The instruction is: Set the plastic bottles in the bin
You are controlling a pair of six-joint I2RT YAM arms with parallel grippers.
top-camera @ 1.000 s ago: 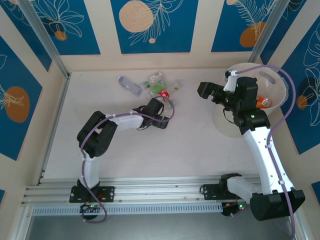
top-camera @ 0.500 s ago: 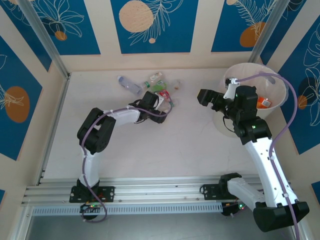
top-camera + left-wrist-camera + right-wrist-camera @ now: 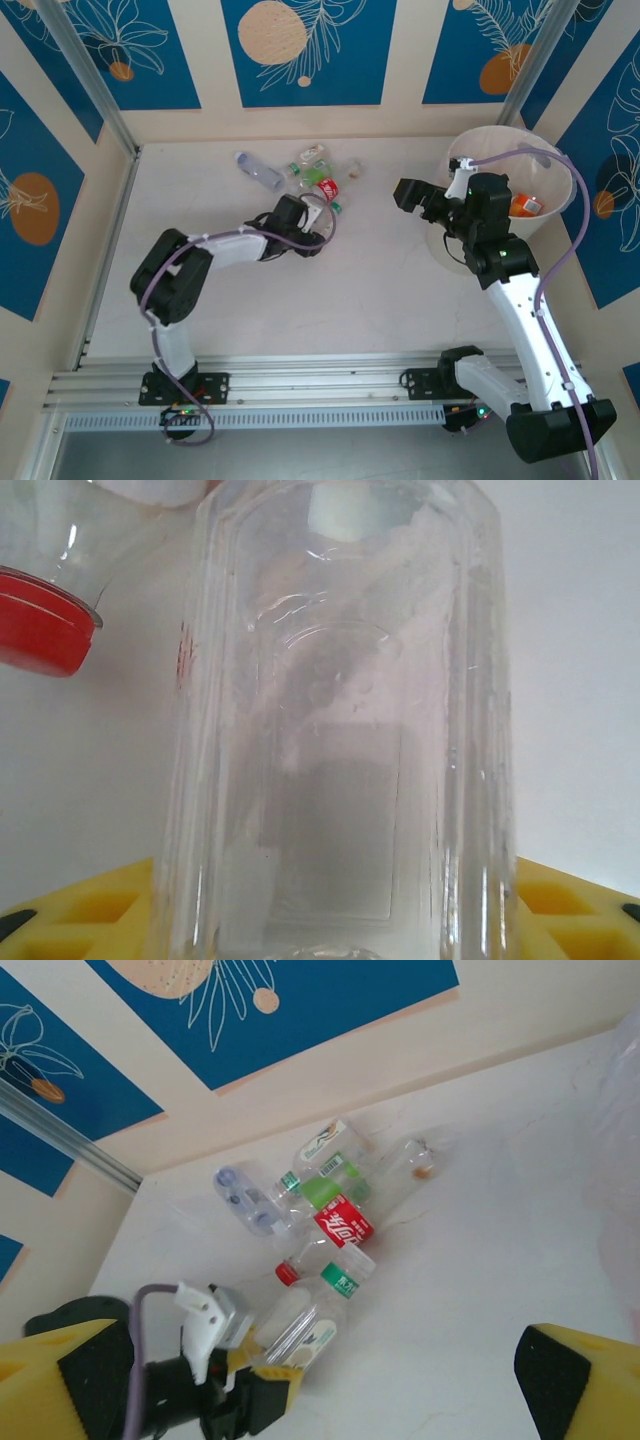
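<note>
The bin (image 3: 552, 180) stands at 2 o'clock on the tabletop (image 3: 350, 300), a big round bucket of pale, smooth plastic close to the right wall. Something orange (image 3: 524, 206) lies inside it toward 5 o'clock; I cannot tell what it is. My right arm crosses above its opening.

My right end effector (image 3: 412, 196) hangs just past the bin's 9 o'clock rim, spread wide with nothing between its yellow fingers (image 3: 55, 1360).

My left end effector (image 3: 312, 217) is closed on the lower end of a clear bottle (image 3: 340, 730). Its ribbed, see-through wall sits between my yellow pads (image 3: 575, 900), and its capped end points toward 1 o'clock. A red cap (image 3: 40, 625) on a neighbouring bottle lies just beside it.

The other bottles (image 3: 315, 170) lie in a loose cluster at 12 o'clock near the back wall:
- a red-labelled one (image 3: 343, 1222)
- a green-capped one (image 3: 320, 1192)
- a bluish one (image 3: 245, 1205) at the cluster's 9 o'clock end
- a bare clear one (image 3: 415, 1160) slightly apart at its 3 o'clock end

Between the cluster and the bin the white tabletop is open, as is the whole stretch toward 6 o'clock.
</note>
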